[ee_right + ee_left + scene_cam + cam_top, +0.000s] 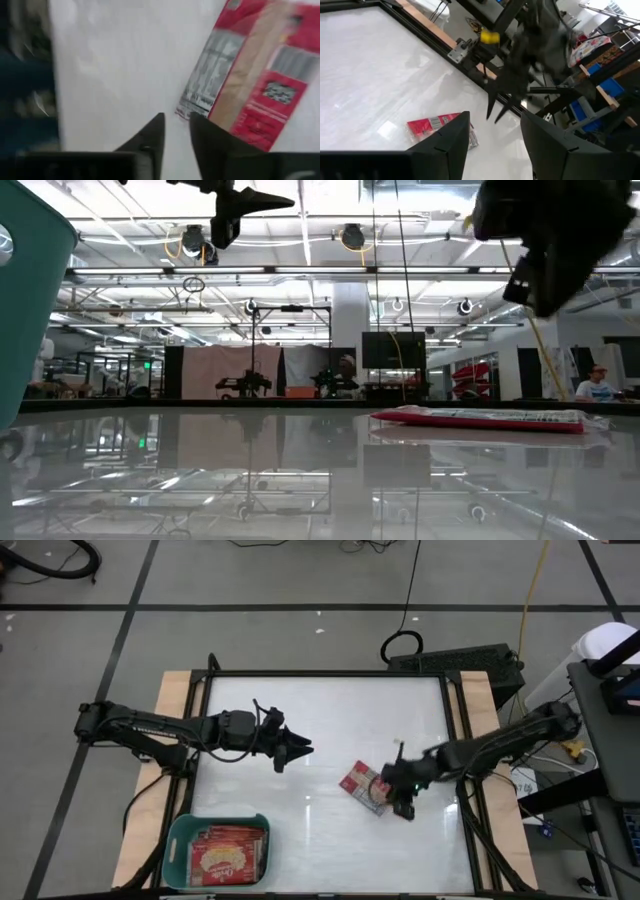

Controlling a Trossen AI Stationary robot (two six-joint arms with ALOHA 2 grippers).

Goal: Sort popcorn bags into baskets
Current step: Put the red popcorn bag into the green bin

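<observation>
Teal basket at near-left counter corner, loaded with red popcorn bags. One remaining popcorn bag flat right of centre, back panel up, long axis diagonal. Right hand just beside it, fingers slightly parted, holding nothing. Left hand raised mid-counter, open, empty, farther from bag

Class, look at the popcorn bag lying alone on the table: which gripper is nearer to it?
The right. The right gripper hovers at the edge of the popcorn bag; the left gripper hangs farther off, toward the table's middle.
</observation>
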